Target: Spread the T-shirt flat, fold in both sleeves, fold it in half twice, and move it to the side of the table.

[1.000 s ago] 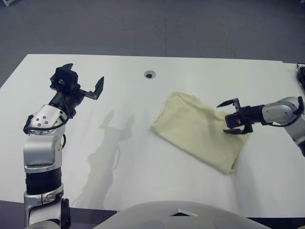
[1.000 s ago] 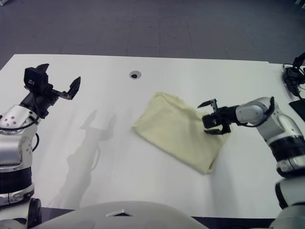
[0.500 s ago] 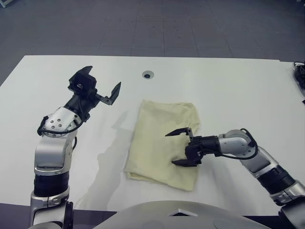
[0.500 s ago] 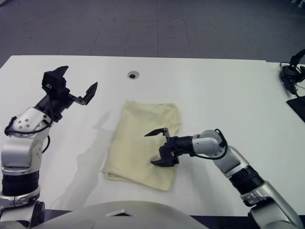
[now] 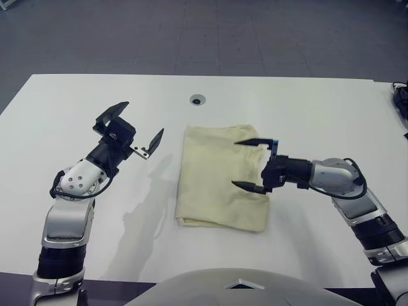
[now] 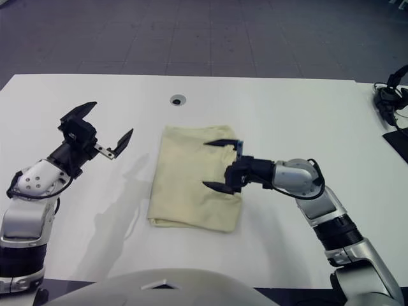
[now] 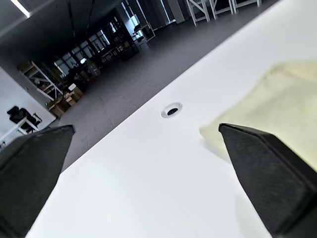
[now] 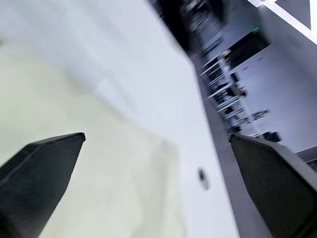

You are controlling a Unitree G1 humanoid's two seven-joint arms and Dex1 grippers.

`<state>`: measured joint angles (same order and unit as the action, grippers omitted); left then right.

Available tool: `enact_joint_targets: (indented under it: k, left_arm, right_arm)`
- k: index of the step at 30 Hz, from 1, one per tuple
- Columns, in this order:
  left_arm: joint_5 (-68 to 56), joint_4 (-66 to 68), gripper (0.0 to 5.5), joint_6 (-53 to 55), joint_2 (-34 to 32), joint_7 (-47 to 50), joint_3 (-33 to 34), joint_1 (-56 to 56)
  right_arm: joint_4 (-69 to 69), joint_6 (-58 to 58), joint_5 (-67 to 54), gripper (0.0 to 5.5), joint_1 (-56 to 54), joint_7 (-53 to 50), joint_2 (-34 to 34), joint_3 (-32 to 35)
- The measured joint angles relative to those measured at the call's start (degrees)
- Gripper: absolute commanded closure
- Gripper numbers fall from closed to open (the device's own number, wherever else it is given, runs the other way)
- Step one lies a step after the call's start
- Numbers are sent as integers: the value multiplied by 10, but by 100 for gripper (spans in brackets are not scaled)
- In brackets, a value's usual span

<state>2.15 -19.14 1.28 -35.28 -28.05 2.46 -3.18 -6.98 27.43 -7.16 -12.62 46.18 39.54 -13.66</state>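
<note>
As it lies folded, the T-shirt runs lengthwise near-to-far.

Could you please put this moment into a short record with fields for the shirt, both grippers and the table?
T-shirt: pale yellow, folded into a compact rectangle, lying mid-table.
right gripper: open, at the T-shirt's right edge; contact unclear.
left gripper: open, raised above the table, left of the T-shirt and apart from it.
table: white, with a round cable hole beyond the T-shirt.
</note>
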Motion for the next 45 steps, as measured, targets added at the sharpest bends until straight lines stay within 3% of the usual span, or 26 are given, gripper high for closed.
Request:
enact_joint_targets:
  k: [5, 9, 14, 19, 24, 39, 45]
  left_arm:
    - [103, 33, 12, -169, -54, -14, -50, -78]
    - [185, 46, 12, -283, -119, -20, -64, -155]
    - [231, 22, 12, -356, -154, -12, -67, -188]
    - [262, 36, 12, -387, -147, -6, -105, -150]
    - [281, 66, 100, -408, -126, -3, -159, -97]
    - [276, 81, 400, -411, -140, -13, -192, -113]
    - [184, 39, 499, -354, -152, -81, -213, -156]
  right_arm:
    - [-19, 1, -39, 10, 38, -3, 9, 52]
    - [7, 63, -42, 10, 192, 55, 82, 100]
    - [75, 189, 12, 10, 277, 93, 152, 137]
    - [110, 262, 87, 10, 278, 81, 153, 113]
    - [132, 313, 144, 74, 234, 44, 142, 83]
    - [190, 357, 257, 350, 151, -54, 119, -6]
    - [184, 350, 239, 448, 150, -53, 121, -55]
